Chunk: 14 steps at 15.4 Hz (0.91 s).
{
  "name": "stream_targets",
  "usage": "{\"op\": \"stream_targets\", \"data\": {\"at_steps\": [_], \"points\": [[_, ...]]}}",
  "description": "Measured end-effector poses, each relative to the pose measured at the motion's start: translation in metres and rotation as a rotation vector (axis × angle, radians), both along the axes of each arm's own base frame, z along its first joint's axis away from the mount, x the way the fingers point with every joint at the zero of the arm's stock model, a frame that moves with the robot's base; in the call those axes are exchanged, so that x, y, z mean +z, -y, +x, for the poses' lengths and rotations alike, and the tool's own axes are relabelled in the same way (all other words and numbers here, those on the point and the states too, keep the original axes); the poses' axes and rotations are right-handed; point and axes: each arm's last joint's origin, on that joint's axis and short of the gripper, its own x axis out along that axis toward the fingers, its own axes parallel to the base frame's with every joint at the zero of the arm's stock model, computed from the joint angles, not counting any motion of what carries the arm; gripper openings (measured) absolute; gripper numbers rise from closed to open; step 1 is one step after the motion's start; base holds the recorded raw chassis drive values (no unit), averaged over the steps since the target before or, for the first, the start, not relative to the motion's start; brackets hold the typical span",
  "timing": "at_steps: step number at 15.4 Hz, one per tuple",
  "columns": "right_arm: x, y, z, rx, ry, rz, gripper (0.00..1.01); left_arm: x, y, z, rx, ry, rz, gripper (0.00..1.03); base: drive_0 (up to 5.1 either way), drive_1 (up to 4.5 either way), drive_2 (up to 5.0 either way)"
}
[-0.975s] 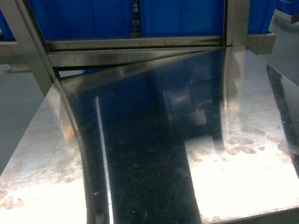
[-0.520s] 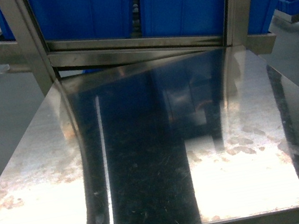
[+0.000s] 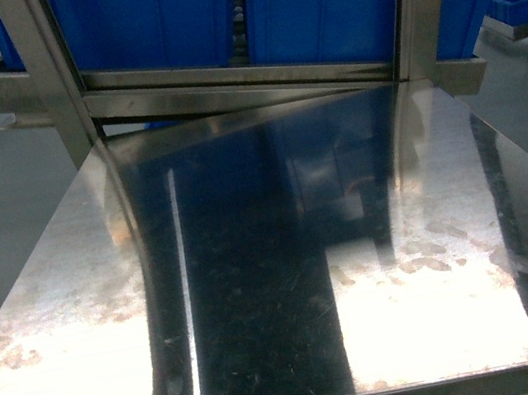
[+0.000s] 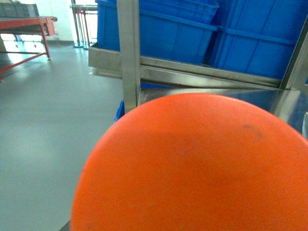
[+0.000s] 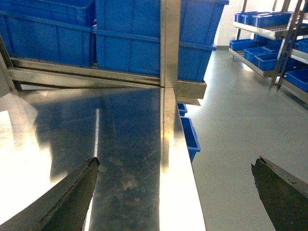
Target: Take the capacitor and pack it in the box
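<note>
No capacitor and no box is on the table in any frame. In the head view the steel table (image 3: 254, 260) lies bare, with neither gripper over it. A smooth, rounded orange surface (image 4: 192, 163) sits right in front of the left wrist camera. It fills the lower part of that view and hides the left gripper's jaws; I cannot tell what it is. My right gripper (image 5: 175, 161) is open, its dark fingers (image 5: 72, 197) spread wide above the table's right edge (image 5: 173, 159), with nothing between them.
Large blue bins (image 3: 153, 18) stand behind a steel frame (image 3: 52, 81) at the table's back. Small blue bins (image 5: 190, 137) sit on the floor beside the right edge. Shelves with blue bins (image 5: 260, 38) stand at the far right. A red rack (image 4: 24, 21) stands far left.
</note>
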Motion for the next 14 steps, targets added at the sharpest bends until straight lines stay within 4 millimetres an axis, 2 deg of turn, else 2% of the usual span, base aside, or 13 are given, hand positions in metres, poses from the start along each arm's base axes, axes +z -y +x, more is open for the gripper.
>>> {"op": "stream_targets", "data": {"at_steps": [14], "points": [[-0.0001,0.0,0.0,0.0,-0.001,0.0,0.98,0.0006,0.0001,0.0,-0.001,0.006,0.0,0.43,0.0,0.0,0.0]]}}
